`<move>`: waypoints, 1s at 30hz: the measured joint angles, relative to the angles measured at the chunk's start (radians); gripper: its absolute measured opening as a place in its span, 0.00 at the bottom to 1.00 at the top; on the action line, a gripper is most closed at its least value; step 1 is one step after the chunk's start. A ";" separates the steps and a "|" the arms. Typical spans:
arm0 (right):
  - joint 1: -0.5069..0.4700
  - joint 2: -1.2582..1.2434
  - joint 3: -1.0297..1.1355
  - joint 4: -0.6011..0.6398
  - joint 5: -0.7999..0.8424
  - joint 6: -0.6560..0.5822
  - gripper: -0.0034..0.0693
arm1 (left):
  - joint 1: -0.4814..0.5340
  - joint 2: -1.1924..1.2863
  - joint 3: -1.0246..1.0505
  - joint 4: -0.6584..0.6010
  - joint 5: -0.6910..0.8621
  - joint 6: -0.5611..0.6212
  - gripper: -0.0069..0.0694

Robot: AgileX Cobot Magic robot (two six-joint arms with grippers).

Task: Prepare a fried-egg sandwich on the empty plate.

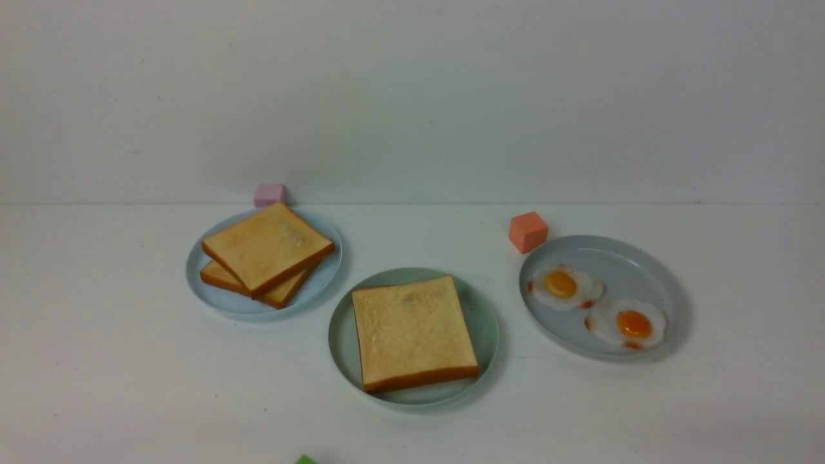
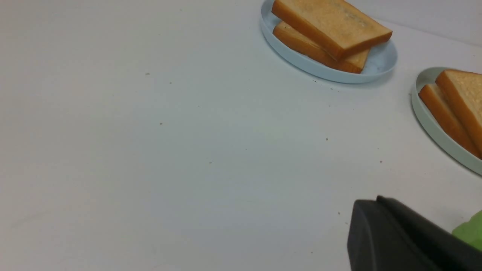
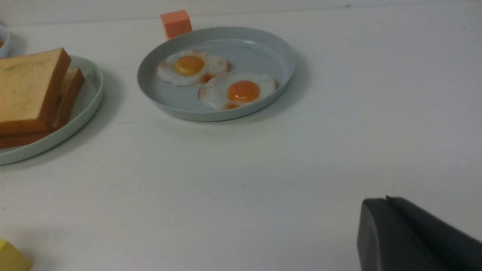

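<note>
A white surface (image 1: 129,386) holds your sandwich (image 1: 412,332), two stacked toast slices, on the green plate (image 1: 341,335). It looks light and soft; grip its edges. Both claws are pressed together, empty.

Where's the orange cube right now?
In the front view, the orange cube sits on the table's right half, just behind the far-left rim of the egg plate.

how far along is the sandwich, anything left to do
It looks assembled: two toast slices sit stacked on the mint-green plate, as the right wrist view shows. Any egg between them is hidden. Two fried eggs remain on the grey plate. Nothing is in hand: the left gripper and right gripper are shut and empty. Little seems left.
</note>
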 joint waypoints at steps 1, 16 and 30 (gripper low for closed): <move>0.000 0.000 0.000 0.000 0.000 0.000 0.09 | 0.000 0.000 0.000 0.000 0.000 0.000 0.07; 0.000 0.000 0.000 0.000 0.000 0.000 0.11 | 0.000 0.000 0.000 -0.001 0.000 0.000 0.09; 0.000 0.000 0.001 0.000 0.000 0.000 0.14 | 0.000 0.000 0.000 -0.001 0.000 0.000 0.10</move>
